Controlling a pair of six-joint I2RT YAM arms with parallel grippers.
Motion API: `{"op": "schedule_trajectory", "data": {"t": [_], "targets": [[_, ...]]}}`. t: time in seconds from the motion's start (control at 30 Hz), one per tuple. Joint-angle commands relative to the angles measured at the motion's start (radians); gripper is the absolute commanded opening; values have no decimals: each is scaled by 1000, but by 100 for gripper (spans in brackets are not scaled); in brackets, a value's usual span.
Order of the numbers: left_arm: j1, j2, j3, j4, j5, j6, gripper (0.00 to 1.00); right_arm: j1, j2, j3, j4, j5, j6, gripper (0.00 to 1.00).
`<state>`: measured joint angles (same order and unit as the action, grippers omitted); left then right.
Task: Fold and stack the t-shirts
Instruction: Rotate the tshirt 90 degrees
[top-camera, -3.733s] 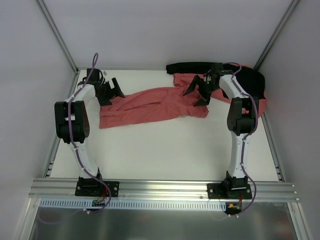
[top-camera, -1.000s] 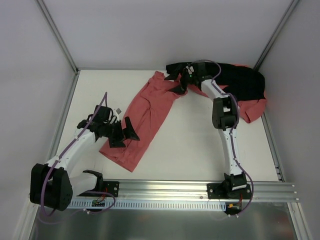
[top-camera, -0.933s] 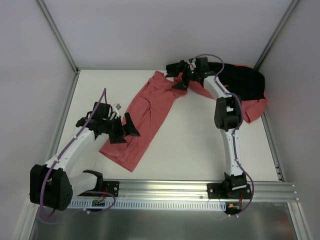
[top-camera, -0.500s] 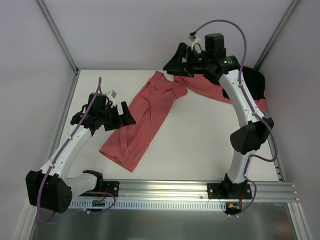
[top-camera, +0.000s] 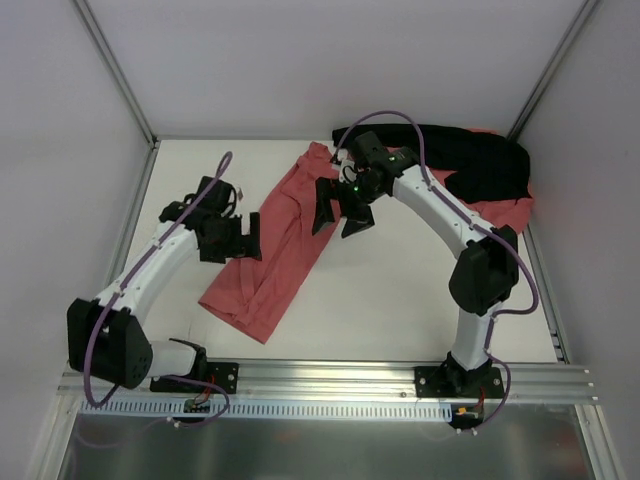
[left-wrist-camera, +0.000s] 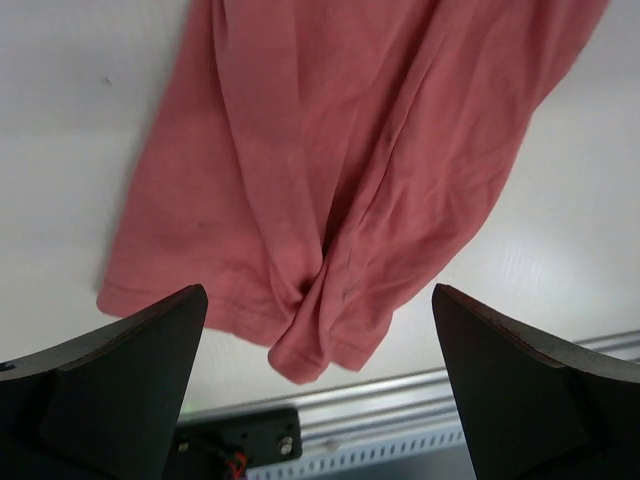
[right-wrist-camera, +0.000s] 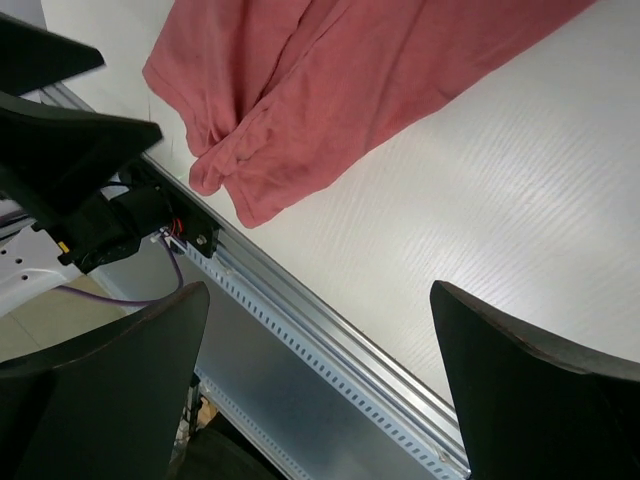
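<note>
The left end effector (top-camera: 240, 238) hung released, jaws spread wide and gripping nothing, above the left edge of a salmon-red t-shirt (top-camera: 285, 260). Its wrist view showed the shirt's bunched hem end lying on the counter (top-camera: 400, 290) below, between its fingers. The right end effector (top-camera: 340, 212) was likewise released and empty, poised over the shirt's far part. The shirt lay crumpled lengthwise in a slanting strip running between the two. Beyond and to the right of the right end effector, a heap of red cloth (top-camera: 505, 212) sat in the far corner, partly under a black cloth (top-camera: 480, 165).
</note>
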<state>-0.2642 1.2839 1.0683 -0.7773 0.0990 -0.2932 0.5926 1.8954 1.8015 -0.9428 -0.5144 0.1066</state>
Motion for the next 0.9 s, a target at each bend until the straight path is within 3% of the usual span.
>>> {"op": "schedule_trajectory", "data": {"t": [0.0,0.1,0.2,0.5,0.87], "targets": [[-81,124,48,-160,-47,43,99,-14,-88,10,-5,34,-25,99],[-170,167,64,-178,-79,43,99,-34,-108,-7,12,28,-19,100],[-201,196,55,-180,-62,23,99,-63,-120,-16,13,19,-19,99],[-247,273,-7,-235,-202,11,99,-131,-167,-77,45,-22,-22,100],[-319,368,-65,-175,-110,-52,99,-180,-183,-68,62,-61,-8,99]]}}
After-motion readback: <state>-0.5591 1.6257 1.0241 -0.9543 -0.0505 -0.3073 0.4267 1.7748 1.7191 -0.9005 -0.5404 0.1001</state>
